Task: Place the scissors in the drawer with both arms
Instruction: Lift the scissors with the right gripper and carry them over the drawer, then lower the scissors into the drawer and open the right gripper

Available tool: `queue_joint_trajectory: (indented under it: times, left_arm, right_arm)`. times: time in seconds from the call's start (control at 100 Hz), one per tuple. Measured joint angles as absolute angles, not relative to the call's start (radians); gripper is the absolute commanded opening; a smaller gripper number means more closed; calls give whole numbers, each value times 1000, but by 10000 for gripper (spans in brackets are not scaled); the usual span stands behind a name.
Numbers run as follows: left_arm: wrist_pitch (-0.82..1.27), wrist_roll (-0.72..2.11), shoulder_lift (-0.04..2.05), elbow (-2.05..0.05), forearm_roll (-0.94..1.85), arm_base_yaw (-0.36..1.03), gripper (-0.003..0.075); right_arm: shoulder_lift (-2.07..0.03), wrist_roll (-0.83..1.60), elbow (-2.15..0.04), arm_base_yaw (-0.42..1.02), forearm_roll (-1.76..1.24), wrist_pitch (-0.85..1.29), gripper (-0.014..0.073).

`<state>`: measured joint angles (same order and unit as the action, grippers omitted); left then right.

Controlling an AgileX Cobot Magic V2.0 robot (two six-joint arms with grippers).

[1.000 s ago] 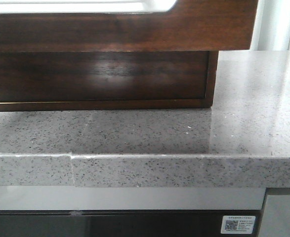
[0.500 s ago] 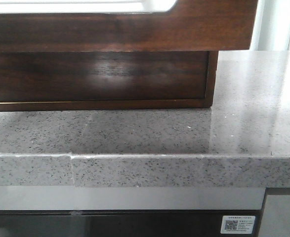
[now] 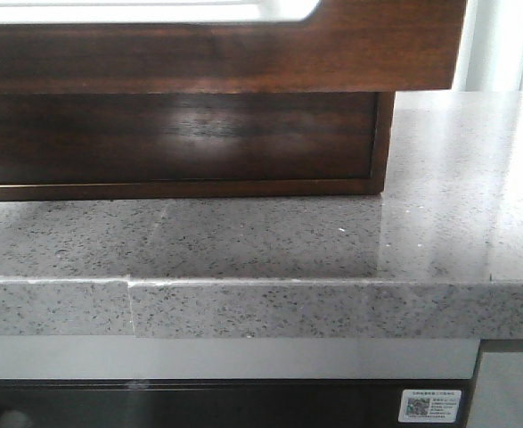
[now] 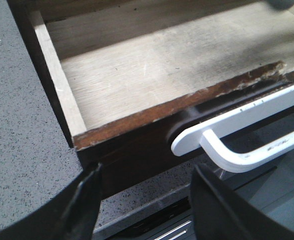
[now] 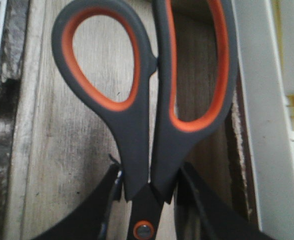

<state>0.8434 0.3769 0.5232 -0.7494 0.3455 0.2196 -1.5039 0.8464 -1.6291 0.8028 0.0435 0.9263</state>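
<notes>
Scissors (image 5: pixel 147 115) sit clamped in the right end effector (image 5: pixel 147 200) above the drawer (image 4: pixel 152 75), which stands pulled out and bare inside. Left end effector (image 4: pixel 141 200) gapes, holding nothing, near the drawer front. Release remains, then probably closing.

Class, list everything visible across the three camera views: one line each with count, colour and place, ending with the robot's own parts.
drawer: one, dark brown with pale floor, pulled open above the countertop
white handle: one, white, on the drawer front
scissors: one pair, grey and orange handles, held over the pale wood
countertop: one, speckled grey, under the drawer
sticker: one, white, below the countertop edge
left gripper: one, black, open near the drawer front
right gripper: one, black, gripping the scissors
</notes>
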Motion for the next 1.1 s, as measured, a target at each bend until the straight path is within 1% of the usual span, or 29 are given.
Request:
queue_joint_trajectory:
  times: [0.22,0.45,0.5,0.63,0.69,0.97,1.1]
  left_arm:
    - [843,377,523,-749,346,220,367]
    - [843,377,523,-749,346,220,367]
    - [843,377,523,-749,346,220,367]
    - [843,377,523,-749,346,220,367]
    - [843,377,523,-749,346,220,367]
    - [843,377,523,-749,346,220,367]
    - [843,377,523,-749,346,220,366]
  right_arm:
    - [-1573,849,-1629,805,146,921,92]
    - [-1583,849,-1631,805,150,924,104]
    - [-1583,849,-1631,805,150,924,131]
    - [-1583,849,-1631,805,150,924,248]
    - [-1583,849,-1631,805,150,924,269]
    - [-1564,849,-1631,805,161,922,272]
    - [-1496,773,-1631,805,163,946,272]
